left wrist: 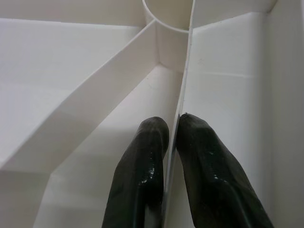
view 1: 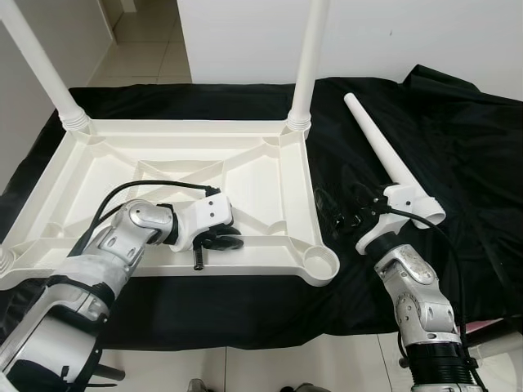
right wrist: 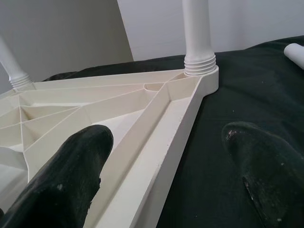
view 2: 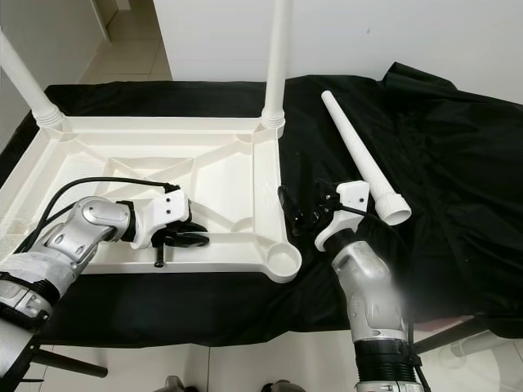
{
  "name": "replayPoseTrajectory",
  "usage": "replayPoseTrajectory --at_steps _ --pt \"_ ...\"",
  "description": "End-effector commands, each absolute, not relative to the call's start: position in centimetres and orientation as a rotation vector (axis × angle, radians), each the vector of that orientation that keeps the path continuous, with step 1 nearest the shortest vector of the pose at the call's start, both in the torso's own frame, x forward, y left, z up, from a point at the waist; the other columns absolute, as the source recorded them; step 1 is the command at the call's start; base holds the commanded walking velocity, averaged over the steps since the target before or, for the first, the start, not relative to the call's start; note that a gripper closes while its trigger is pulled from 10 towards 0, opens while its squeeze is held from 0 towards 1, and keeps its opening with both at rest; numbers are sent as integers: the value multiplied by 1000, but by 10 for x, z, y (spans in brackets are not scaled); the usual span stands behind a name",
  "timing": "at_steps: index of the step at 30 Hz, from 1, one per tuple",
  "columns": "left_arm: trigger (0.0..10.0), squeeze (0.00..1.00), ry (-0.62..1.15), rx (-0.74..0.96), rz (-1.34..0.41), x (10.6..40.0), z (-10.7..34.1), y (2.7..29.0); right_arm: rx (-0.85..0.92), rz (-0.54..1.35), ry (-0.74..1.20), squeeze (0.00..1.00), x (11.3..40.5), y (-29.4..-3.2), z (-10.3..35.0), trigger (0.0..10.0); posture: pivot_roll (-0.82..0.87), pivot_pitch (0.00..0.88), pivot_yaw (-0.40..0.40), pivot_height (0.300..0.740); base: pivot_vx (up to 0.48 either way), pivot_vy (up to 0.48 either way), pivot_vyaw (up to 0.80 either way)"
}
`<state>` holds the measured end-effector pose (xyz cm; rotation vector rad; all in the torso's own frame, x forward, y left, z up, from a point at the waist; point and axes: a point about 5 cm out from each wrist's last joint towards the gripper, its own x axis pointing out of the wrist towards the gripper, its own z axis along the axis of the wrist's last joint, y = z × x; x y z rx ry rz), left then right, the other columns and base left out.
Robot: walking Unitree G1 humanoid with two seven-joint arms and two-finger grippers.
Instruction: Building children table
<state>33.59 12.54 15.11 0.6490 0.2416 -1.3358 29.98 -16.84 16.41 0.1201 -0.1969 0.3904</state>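
The white plastic tabletop (view 1: 106, 163) lies upside down on a black cloth. Two white legs stand screwed into its far corners, one on the left (view 1: 41, 73) and one on the right (view 1: 308, 73). The near right corner socket (view 1: 320, 263) holds no leg. A loose white leg (view 1: 382, 151) lies on the cloth to the right. My left gripper (view 1: 219, 241) is shut on a thin rib (left wrist: 184, 90) inside the tabletop near its front rim, with its fingers (left wrist: 142, 166) pinching it. My right gripper (view 1: 343, 214) hangs open over the cloth between the table's right rim and the loose leg.
The black cloth (view 1: 458, 163) covers a raised table under and to the right of the tabletop. Pale floor tiles (view 1: 147, 49) and a white wall (view 1: 409, 33) lie beyond. The cloth's front edge hangs above the tile floor, under my arms.
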Motion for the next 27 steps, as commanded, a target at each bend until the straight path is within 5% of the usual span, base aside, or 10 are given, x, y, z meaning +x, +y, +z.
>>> replayPoseTrajectory --at_steps 1,2,7,8,9,20,27 --pt "10000 0 199 640 -1126 347 153 132 113 387 -193 0 301 -167 163 10000 -81 92 40 740 0 0 0" --pt "10000 1000 194 632 -1122 347 155 132 109 371 -197 0 301 -168 163 10000 -81 92 39 740 0 0 0" --pt "10000 1000 161 628 -1102 349 161 133 98 290 -225 0 305 -176 166 10000 -83 96 38 740 0 0 0" --pt "10000 439 144 610 -1104 349 164 134 93 249 -236 0 306 -181 167 10000 -83 97 37 740 0 0 0" --pt "10000 0 126 598 -1105 349 168 134 94 213 -247 0 307 -186 169 10000 -84 98 37 740 0 0 0" --pt "10000 0 -106 386 -970 352 213 127 20 -160 -219 0 318 -235 168 10000 -81 111 30 740 0 0 0" --pt "10000 0 -173 255 -919 352 232 118 2 -240 -195 0 318 -253 164 10000 -76 118 21 740 0 0 0"
